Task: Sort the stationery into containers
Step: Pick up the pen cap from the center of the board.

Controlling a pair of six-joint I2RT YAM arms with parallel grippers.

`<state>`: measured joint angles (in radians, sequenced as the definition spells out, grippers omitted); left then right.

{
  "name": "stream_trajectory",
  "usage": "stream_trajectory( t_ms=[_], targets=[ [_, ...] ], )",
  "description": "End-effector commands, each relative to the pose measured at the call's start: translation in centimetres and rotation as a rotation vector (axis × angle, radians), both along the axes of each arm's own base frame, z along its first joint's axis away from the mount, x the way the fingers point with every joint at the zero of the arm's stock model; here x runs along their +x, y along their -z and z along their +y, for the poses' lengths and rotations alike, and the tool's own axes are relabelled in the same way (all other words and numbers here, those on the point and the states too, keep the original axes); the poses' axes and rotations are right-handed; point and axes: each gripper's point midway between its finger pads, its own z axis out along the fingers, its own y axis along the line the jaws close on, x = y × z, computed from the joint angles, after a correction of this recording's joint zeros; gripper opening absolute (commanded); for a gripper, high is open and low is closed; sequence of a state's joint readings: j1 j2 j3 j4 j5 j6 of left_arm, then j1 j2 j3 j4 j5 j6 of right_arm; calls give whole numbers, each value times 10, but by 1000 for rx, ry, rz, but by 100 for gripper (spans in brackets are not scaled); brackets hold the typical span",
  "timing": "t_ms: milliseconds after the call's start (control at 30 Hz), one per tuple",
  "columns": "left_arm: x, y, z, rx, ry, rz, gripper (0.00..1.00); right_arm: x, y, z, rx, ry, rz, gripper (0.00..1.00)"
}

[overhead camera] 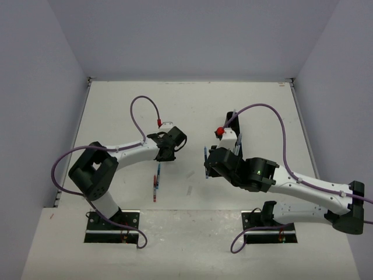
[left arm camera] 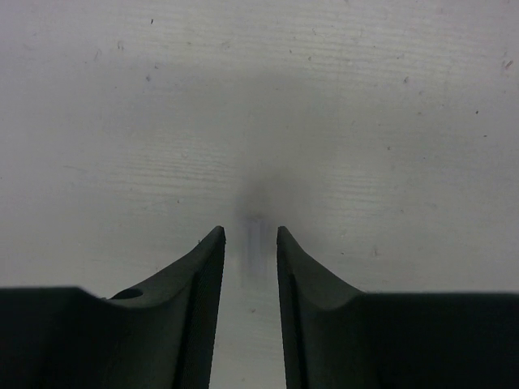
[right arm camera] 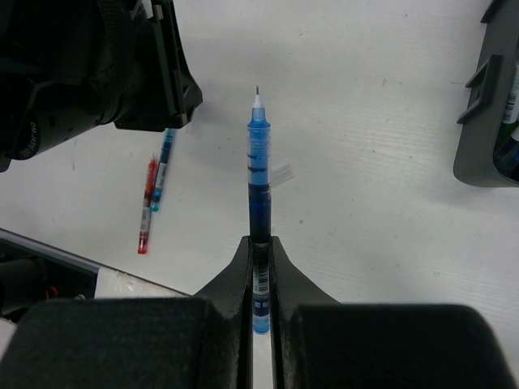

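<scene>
**Right end effector** (right arm camera: 259, 241): clenched on a blue pen (right arm camera: 258, 162). The barrel is pinched between the two fingers. Its rear part sits down in the slot between them. The nib end sticks out straight ahead past the fingertips, above the worktop (right arm camera: 373, 219).

**Organiser tray** (right arm camera: 478, 154): ahead of the right end effector and off to its right. Only one dark end shows at the edge of the right wrist view. Some pens lie inside, but their number cannot be told.

**Pale scrap** (right arm camera: 282, 173): a small translucent bit flat on the worktop, showing just to the right of the held pen's barrel.

**Red pen** (right arm camera: 147, 207) and **second blue pen** (right arm camera: 165, 162): ahead of the right end effector and to its left, well apart from the tray. Both lie flat on the worktop, nearly parallel and close alongside each other. It is not clear whether they touch. The far end of the second blue pen runs in beneath the left end effector.

**Left end effector** (left arm camera: 250, 235): pointed down at the worktop, over the far end of the second blue pen. In its own camera the fingers (left arm camera: 203, 275) stand a narrow gap apart. A faint blurred streak lies between the tips. Nothing is grasped.
</scene>
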<state>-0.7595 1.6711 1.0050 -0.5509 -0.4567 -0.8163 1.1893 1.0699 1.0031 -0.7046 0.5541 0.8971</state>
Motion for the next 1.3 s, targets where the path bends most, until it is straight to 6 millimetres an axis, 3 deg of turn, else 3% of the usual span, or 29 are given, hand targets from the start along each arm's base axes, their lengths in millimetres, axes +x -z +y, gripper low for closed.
stream_trajectory(
  t_ms=[0, 267, 400, 533, 633, 800, 933, 1000, 1133, 1267],
  targets=[
    [5, 8, -5, -22, 18, -10, 32, 2, 0, 10, 13, -16, -3, 0],
    [-2, 26, 1, 1, 16, 26, 32, 3, -2, 15, 20, -25, -6, 0],
    [-9, 36, 3, 1, 11, 50, 23, 4, -4, 15, 19, -25, -10, 0],
    [-14, 40, 4, -7, 12, 62, 2, 4, -2, 14, 16, -18, -10, 0],
    [-13, 27, 2, -38, 15, 40, 0, 5, 1, 14, 14, -12, -9, 0],
    [-1, -24, -2, -115, -5, -80, 0, 2, 3, 25, 61, -80, -32, 0],
    [9, -90, -4, -232, -13, -253, 0, -17, -6, 60, 221, -332, -106, 0],
    [11, -130, -8, -325, 24, -360, 0, -32, -20, 78, 340, -473, -167, 0],
    [-1, -208, -20, -557, 156, -573, 0, -46, -39, 111, 442, -612, -220, 0],
    [-19, -255, -25, -736, 245, -715, 0, -36, -42, 131, 456, -577, -240, 0]
  ],
)
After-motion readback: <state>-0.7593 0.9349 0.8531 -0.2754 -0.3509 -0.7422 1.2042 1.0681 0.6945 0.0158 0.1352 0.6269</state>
